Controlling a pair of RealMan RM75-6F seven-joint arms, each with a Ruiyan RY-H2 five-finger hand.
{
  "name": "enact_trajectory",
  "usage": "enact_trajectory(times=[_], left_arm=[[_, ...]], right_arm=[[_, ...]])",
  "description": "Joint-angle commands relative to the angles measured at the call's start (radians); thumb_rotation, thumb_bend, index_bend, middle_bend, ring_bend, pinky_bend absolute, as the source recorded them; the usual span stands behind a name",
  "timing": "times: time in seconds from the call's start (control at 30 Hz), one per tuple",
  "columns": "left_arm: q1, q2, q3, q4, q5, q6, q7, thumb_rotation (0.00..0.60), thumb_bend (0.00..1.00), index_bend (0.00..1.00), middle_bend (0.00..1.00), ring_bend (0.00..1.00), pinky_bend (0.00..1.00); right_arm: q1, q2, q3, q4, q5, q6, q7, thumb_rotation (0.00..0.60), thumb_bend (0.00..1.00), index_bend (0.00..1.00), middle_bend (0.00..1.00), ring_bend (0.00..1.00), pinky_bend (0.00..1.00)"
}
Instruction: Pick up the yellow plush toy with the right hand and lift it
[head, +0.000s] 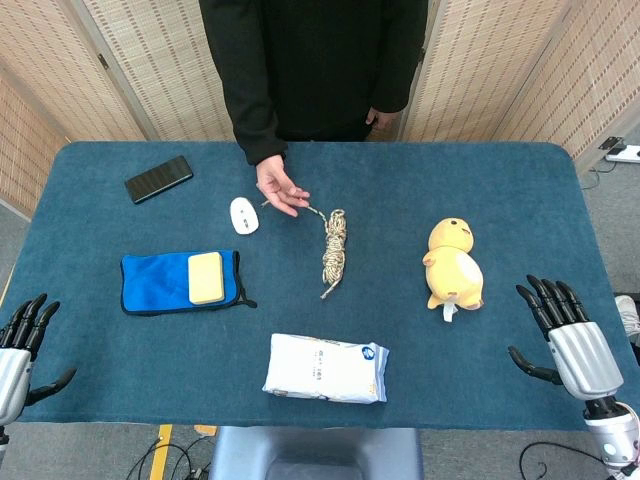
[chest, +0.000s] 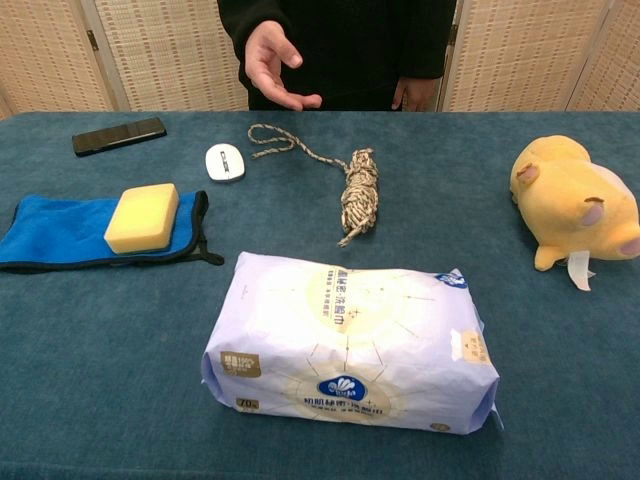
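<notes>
The yellow plush toy (head: 453, 266) lies on the blue table (head: 520, 200) at the right, its white tag toward the front; the chest view shows the plush toy (chest: 572, 202) at the right edge. My right hand (head: 563, 335) hovers at the table's front right corner, fingers spread and holding nothing, a short way right and in front of the toy. At the front left corner my left hand (head: 22, 350) is open with its fingers apart and nothing in it. Neither hand appears in the chest view.
A tissue pack (head: 326, 368) lies front centre. A coiled rope (head: 333, 246), white mouse (head: 244, 214), phone (head: 158, 178), and blue cloth (head: 165, 282) with a yellow sponge (head: 206, 276) sit further left. A person (head: 315, 70) stands behind the table, hand (head: 278, 186) over it.
</notes>
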Motion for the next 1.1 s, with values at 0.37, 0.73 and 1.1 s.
enact_trajectory(times=[0.37,0.73,1.1], left_arm=[[0.000,0.002,0.001,-0.002,0.006,0.005,-0.011,0.600,0.24,0.00,0.05,0.06,0.26],[-0.008,0.005,0.004,-0.004,0.011,-0.007,-0.028,0.600,0.24,0.00,0.05,0.06,0.26],[-0.002,0.014,0.002,0.001,0.003,0.004,-0.054,0.600,0.24,0.00,0.05,0.06,0.26]], right_arm=[[0.011,-0.003,0.001,-0.007,0.010,-0.027,-0.017,0.600,0.23,0.00,0.00,0.00,0.00],[0.156,0.048,0.097,-0.063,0.159,-0.250,-0.009,0.600,0.21,0.00,0.00,0.00,0.00],[0.314,-0.098,0.156,0.084,0.347,-0.501,-0.032,0.600,0.17,0.00,0.00,0.00,0.00]])
